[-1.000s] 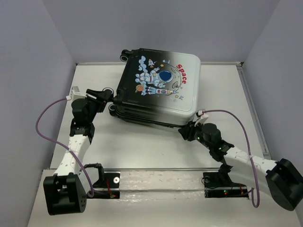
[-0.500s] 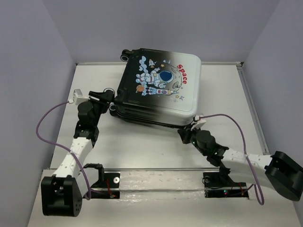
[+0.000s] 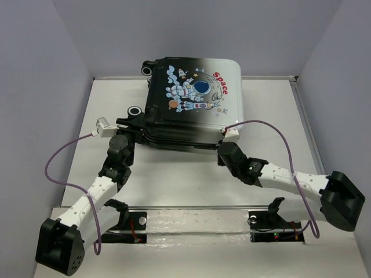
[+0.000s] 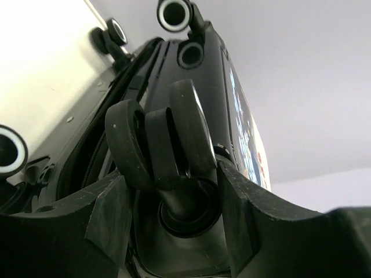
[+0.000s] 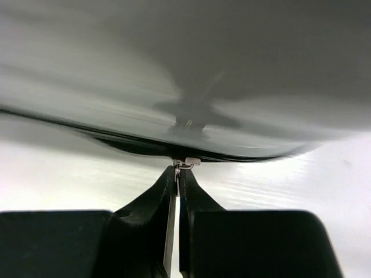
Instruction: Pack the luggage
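**Ann:** The luggage lies flat at the far edge of the desk, about midway between the left and right edges. Its astronaut print faces up.

**Ben:** Both arms are on it. The left gripper is at the case's near-left corner. That's the wheeled end, which faces the left edge of the desk.

**Ann:** The left wrist view shows the grip. A black double wheel sits right between the fingers, with the pads pressed against either side of the caster — that's a clasp on the wheel.

**Ben:** Beyond it, a white-ringed wheel shows at the top of that view.

**Ann:** Now the right gripper. It's at the near side of the case, toward the right corner.

**Ben:** Its fingers are pinched all but together. A small metal zipper pull is caught at the very tips — grasped, right up against the dark seam of the shell.

**Ann:** The shell above it is a blur in the right wrist view, so there's nothing more to read there.

**Ben:** From above, the white end of the shell points toward the right edge of the desk and the black end toward the left.
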You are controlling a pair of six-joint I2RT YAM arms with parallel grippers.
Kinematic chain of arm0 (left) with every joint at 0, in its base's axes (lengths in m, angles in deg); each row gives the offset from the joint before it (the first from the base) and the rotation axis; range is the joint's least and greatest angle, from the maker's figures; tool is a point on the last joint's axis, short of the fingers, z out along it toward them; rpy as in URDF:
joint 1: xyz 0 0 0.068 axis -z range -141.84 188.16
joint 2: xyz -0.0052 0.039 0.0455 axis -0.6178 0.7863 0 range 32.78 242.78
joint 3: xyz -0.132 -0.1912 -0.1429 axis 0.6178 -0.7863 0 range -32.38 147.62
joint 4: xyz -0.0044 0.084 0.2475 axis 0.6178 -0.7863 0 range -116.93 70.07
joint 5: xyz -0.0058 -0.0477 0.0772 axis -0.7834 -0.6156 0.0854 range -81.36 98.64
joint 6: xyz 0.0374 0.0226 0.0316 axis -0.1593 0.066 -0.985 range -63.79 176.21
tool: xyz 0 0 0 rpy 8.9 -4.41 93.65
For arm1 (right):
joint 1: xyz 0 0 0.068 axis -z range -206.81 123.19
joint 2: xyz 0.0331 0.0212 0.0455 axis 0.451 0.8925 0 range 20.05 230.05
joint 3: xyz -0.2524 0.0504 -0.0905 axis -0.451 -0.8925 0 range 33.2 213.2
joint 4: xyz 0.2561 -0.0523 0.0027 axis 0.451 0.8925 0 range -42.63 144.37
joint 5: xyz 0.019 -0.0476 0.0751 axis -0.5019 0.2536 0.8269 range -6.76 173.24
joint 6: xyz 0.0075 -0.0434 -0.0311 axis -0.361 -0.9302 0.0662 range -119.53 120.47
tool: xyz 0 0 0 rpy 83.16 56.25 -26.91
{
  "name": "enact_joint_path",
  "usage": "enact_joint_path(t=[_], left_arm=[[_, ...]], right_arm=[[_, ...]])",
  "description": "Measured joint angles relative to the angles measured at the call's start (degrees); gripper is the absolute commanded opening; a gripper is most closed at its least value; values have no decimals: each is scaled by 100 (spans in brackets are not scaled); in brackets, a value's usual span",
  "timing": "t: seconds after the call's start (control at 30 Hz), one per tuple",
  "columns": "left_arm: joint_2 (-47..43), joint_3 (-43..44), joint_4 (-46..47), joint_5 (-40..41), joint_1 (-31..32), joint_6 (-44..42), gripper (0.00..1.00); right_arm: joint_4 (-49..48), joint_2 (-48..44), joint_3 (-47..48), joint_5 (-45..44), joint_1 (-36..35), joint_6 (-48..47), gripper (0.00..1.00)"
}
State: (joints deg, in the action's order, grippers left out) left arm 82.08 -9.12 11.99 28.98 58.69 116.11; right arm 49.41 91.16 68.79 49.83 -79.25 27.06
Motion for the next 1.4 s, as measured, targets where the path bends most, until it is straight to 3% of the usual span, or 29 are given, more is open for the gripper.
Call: enact_joint_path(t=[0.2, 0.47, 0.73, 1.0, 1.03, 1.07, 1.17, 1.27, 1.4], left_arm=[[140, 0, 181, -131, 511, 83, 6], [527, -15, 144, -737, 907, 289, 6], [17, -85, -354, -1305, 1156, -205, 6], [-269, -72, -763, -944, 1010, -448, 6], [-378, -72, -876, -920, 1008, -498, 6], [-472, -72, -962, -933, 1008, -529, 6], [-566, -76, -1147, -1067, 1036, -579, 6], [-553, -81, -1137, -1121, 1073, -577, 6], [-555, -81, -1095, -1121, 1097, -579, 6]], right_arm=[[-284, -859, -238, 1244, -15, -350, 7], [-2260, 1512, 693, 1567, -999, -367, 7], [-1843, 553, 142, 2800, -433, -629, 7], [-1698, 2568, 2057, 2424, -1152, -1344, 7], [-1698, 2557, 2059, 2444, -1189, -1364, 13], [-1676, 2514, 2035, 2463, -1215, -1368, 38], [-1517, 2205, 1853, 2682, -1272, -1303, 84], [-916, 1534, 1801, 3051, -1537, -1134, 97], [236, 15, 1965, 2975, -1600, -957, 100]])
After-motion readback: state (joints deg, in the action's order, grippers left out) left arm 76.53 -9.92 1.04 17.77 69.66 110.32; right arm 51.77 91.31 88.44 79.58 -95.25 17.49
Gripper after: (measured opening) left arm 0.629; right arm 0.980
